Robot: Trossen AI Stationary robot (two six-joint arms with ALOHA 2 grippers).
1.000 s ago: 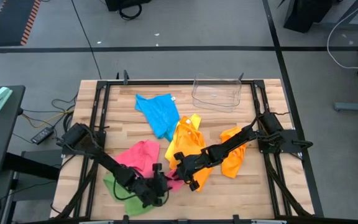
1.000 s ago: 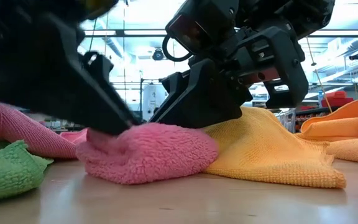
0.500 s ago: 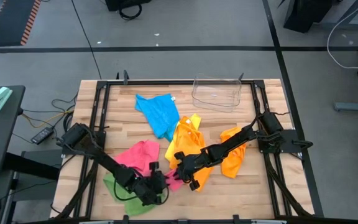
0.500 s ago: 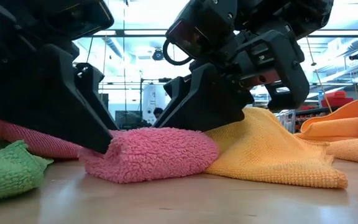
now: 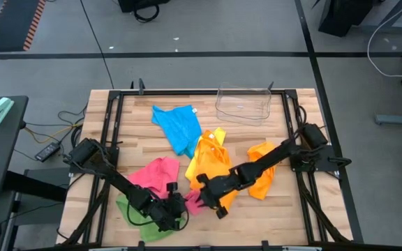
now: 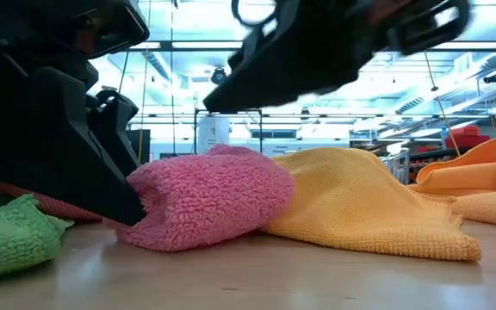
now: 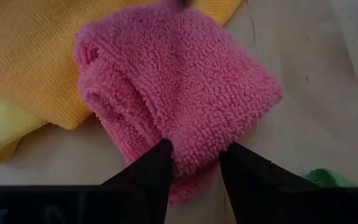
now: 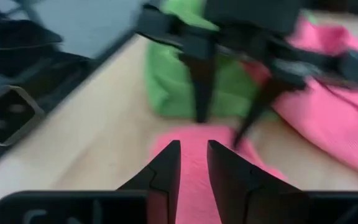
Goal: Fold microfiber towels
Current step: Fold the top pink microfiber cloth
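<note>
Your pink towel (image 5: 158, 174) sits lower left of centre in the high view, crumpled, with a separate, smaller pink towel beside it in a thick fuzzy fold (image 6: 213, 202) that fills the middle of the low view. Just below it, at the bottom left, you have the green towel (image 5: 132, 211), bunched. The yellow towel (image 5: 210, 166) lies rumpled at centre, touching the pink fold. The orange towel (image 5: 262, 178) is heaped to its right. The blue towel (image 5: 179, 127) lies loosely spread above centre, upper left of the yellow.

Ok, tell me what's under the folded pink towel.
The folded pink towel rests on bare table, overlapping the yellow towel. The left claw grips it; anything inside the fold is hidden.
</note>
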